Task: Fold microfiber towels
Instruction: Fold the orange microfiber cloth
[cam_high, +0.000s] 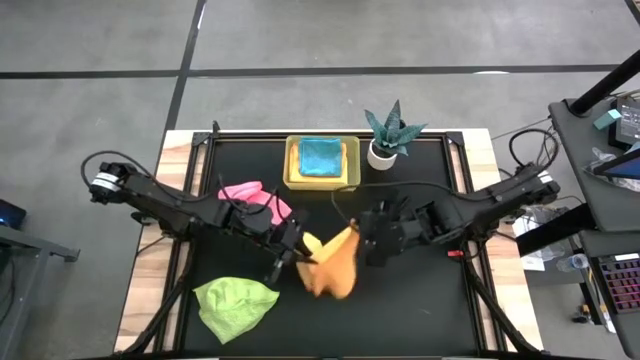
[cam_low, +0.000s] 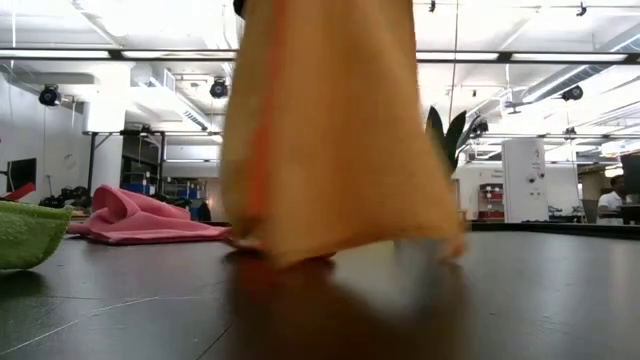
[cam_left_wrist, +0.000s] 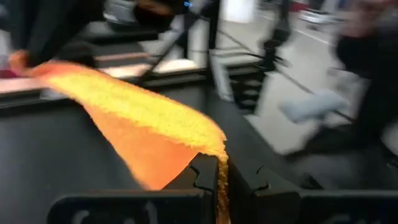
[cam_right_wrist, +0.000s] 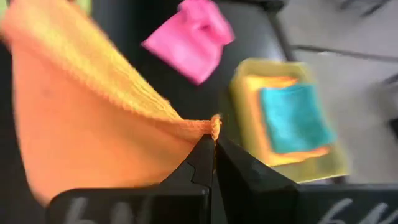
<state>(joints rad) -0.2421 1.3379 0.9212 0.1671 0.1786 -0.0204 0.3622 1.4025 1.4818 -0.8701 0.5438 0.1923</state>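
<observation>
An orange-yellow towel (cam_high: 332, 265) hangs above the table's middle between my two grippers. My left gripper (cam_high: 298, 252) is shut on its left end and my right gripper (cam_high: 358, 236) on its right end. A pink towel (cam_high: 255, 195) lies crumpled at the far left. A lime green towel (cam_high: 235, 305) lies bunched at the near left. A turquoise-blue towel (cam_high: 321, 156) lies folded on an orange-yellow one in the yellow tray (cam_high: 292, 170). My left gripper pinches a corner of the orange towel's upper edge (cam_left_wrist: 219, 155) between its two fingers, coming nearly level from the table's left. The upper edge runs from there toward my other gripper. The cloth hangs below it. My right gripper pinches the opposite top corner (cam_right_wrist: 215, 126) between its fingertips, slanting down from the table's right. The towel hangs below the held edge as a sheet, and its lower edge (cam_low: 300, 255) reaches the table top.
A small teal spiky plant in a white pot (cam_high: 385, 140) stands at the far right beside the tray. Bare black table lies at the near right and the far left corner. Wooden strips border the mat on both sides.
</observation>
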